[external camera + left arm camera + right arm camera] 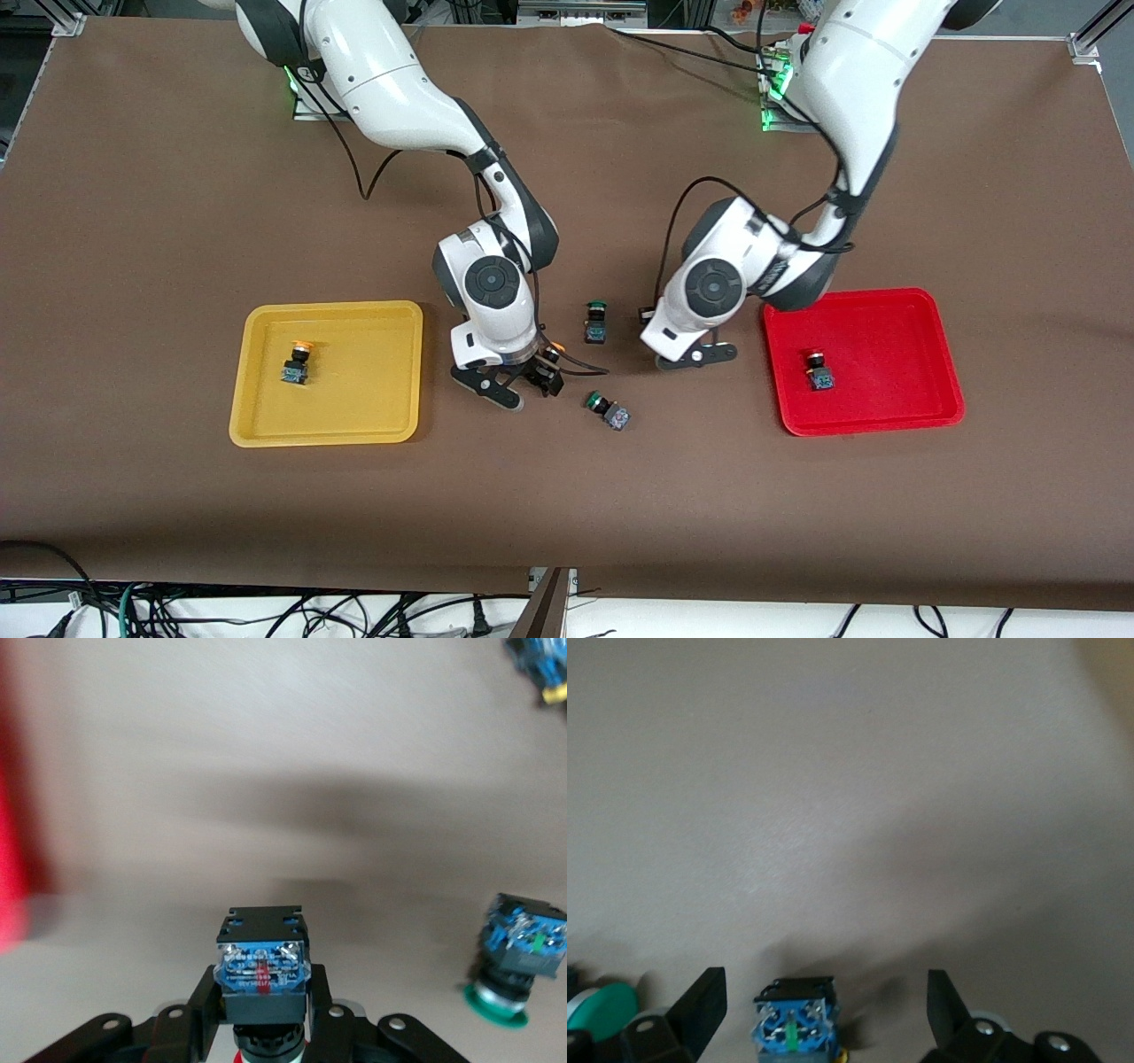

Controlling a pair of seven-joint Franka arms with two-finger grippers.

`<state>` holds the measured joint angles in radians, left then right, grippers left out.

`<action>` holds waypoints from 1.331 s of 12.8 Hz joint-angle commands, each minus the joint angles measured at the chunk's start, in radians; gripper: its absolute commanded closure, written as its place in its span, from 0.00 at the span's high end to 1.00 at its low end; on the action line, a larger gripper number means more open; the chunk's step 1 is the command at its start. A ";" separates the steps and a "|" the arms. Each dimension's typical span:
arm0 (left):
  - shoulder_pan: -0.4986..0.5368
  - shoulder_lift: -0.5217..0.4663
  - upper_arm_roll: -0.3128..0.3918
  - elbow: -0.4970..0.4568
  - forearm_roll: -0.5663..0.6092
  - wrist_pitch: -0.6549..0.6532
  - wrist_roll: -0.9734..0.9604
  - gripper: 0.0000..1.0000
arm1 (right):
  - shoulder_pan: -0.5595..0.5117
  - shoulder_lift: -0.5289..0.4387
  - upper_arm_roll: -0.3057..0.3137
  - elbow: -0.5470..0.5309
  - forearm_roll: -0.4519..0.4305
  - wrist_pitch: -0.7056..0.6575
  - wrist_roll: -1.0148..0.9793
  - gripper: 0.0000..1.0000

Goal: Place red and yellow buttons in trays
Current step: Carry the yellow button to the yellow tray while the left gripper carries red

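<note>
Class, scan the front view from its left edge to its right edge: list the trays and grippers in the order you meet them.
yellow tray → right gripper → left gripper → red tray

A robotics lab, by every sign. Two white robot arms (416,97) bolted at the table's edge, green status lights glowing at their bases. Table (159,195) covered in plain brown sheeting, framed by aluminium rails at the corners. Loose black cables (266,611) tangled on the floor below the near edge; more wiring trails off the arms. Two plastic trays (328,434) and small industrial push-button switches (594,323) laid out like test pieces.
</note>
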<state>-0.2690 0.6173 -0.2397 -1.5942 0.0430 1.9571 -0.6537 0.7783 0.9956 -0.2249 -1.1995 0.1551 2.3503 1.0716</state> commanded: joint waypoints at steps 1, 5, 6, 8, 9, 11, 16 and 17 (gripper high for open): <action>0.109 -0.097 -0.015 0.005 0.017 -0.145 0.170 0.03 | 0.025 0.031 -0.010 0.038 -0.014 0.021 0.030 1.00; 0.305 -0.126 -0.012 0.060 0.021 -0.285 0.457 0.04 | 0.042 0.041 -0.010 0.035 -0.019 0.037 -0.005 0.41; 0.357 -0.123 -0.010 0.060 0.034 -0.284 0.514 0.04 | 0.042 0.041 -0.010 0.034 -0.019 0.034 -0.030 0.13; 0.446 -0.113 -0.004 0.059 0.063 -0.244 0.620 0.04 | 0.042 0.035 -0.010 0.031 -0.015 0.026 -0.065 0.00; 0.479 -0.093 -0.006 0.051 0.090 -0.198 0.649 0.04 | 0.039 0.029 -0.010 0.032 -0.014 0.015 -0.070 0.00; 0.493 -0.038 -0.003 0.043 0.119 -0.095 0.658 0.04 | 0.016 -0.006 -0.019 0.035 -0.006 -0.079 -0.151 0.00; 0.567 0.059 -0.004 -0.025 0.212 0.141 0.661 0.05 | -0.174 -0.167 -0.017 0.012 0.058 -0.377 -0.592 0.00; 0.570 0.061 -0.004 -0.059 0.212 0.182 0.663 0.06 | -0.212 -0.192 -0.018 -0.017 0.058 -0.405 -0.678 0.00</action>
<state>0.2772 0.6904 -0.2276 -1.5910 0.2329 2.0706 -0.0007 0.6232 0.8601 -0.2569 -1.1558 0.1929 2.0010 0.5457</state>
